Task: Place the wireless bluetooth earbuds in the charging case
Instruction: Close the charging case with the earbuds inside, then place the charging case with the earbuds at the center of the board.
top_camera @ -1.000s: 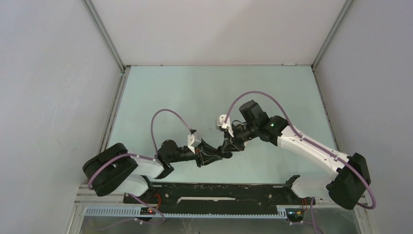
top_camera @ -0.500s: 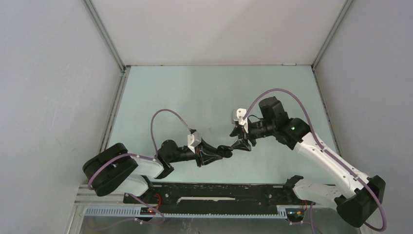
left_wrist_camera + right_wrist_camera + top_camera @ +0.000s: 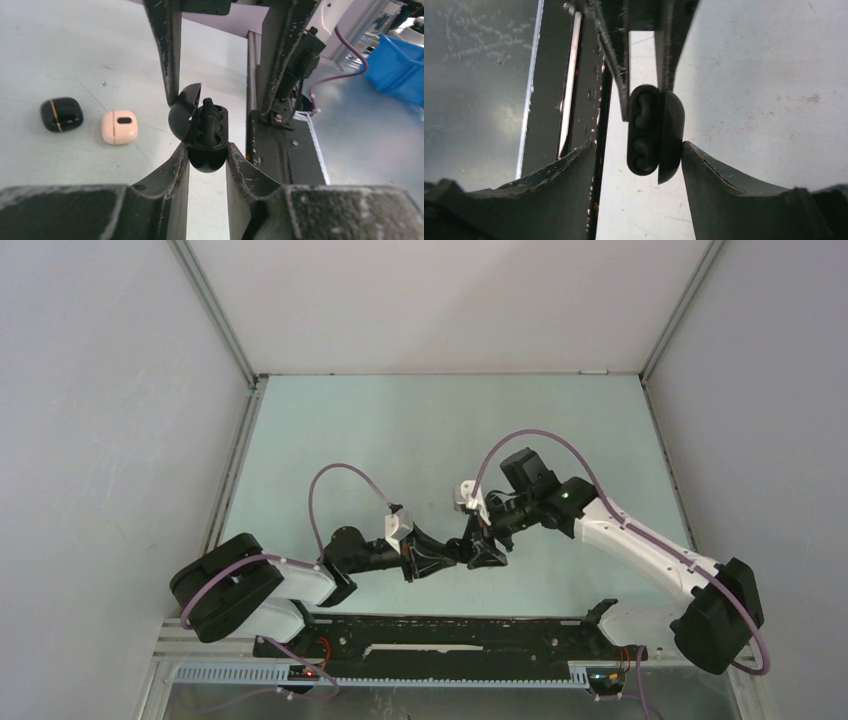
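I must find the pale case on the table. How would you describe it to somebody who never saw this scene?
In the left wrist view, start at the open black case held by the left gripper and look left across the table. Two pebble-shaped cases lie there; yours is the pinkish-white case, nearer the gripper, not the black gold-banded case.

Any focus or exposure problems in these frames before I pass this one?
Top external: evenly lit, sharp, soft shadows only. Left wrist: the open black case, the closed black case and the pinkish case are crisp; the left fingers blur in the foreground. Right wrist: backlit, the open black case nearly a silhouette, its cavities barely readable.
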You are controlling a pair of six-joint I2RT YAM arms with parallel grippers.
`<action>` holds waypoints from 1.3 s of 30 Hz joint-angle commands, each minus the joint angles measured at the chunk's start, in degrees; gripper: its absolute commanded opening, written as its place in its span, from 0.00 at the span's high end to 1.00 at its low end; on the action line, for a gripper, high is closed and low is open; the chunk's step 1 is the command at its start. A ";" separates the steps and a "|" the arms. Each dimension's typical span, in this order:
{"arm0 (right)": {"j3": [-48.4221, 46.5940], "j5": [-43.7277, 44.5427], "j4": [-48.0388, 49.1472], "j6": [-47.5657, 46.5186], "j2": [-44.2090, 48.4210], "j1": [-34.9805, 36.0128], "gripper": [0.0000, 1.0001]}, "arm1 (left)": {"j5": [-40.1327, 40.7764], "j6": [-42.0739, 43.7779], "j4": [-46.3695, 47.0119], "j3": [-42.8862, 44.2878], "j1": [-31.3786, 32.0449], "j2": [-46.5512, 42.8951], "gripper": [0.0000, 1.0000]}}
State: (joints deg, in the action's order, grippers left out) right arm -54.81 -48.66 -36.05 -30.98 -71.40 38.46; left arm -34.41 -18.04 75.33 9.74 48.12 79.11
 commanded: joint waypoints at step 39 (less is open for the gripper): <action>8.66 15.43 9.89 3.34 12.42 -16.02 0.37 | 19.44 -28.52 -25.54 15.80 -2.15 20.05 0.76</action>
State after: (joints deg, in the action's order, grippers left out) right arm -46.19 -33.95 -28.14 -28.40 -60.18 22.65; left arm -18.13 -46.54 58.63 22.55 46.00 99.37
